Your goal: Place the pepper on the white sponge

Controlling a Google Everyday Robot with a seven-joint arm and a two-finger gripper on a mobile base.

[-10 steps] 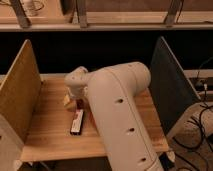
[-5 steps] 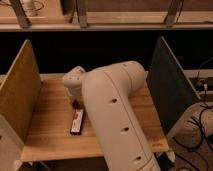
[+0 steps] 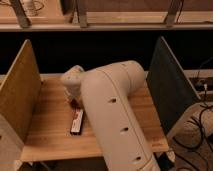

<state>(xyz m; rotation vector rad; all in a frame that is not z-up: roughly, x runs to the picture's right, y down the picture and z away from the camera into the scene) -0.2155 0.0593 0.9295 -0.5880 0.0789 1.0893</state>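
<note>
My gripper (image 3: 75, 100) is down at the table's back left, below the pale wrist and mostly covered by it. It is shut. A small dark shape shows right under it against the wood, and I cannot tell whether that is the pepper or whether anything is held. The white sponge is hidden, and my big white arm (image 3: 112, 120) covers the middle of the table.
A long black-and-white bar (image 3: 77, 121) lies on the wooden table (image 3: 47, 135) just in front of the gripper. A tan panel (image 3: 17, 95) walls the left side and a dark grey panel (image 3: 170, 85) the right. Cables hang at the far right.
The wrist has moved a little to the left while the arm's bulk shifted a little. A pale yellowish thing seen beside the wrist a second ago is now covered.
</note>
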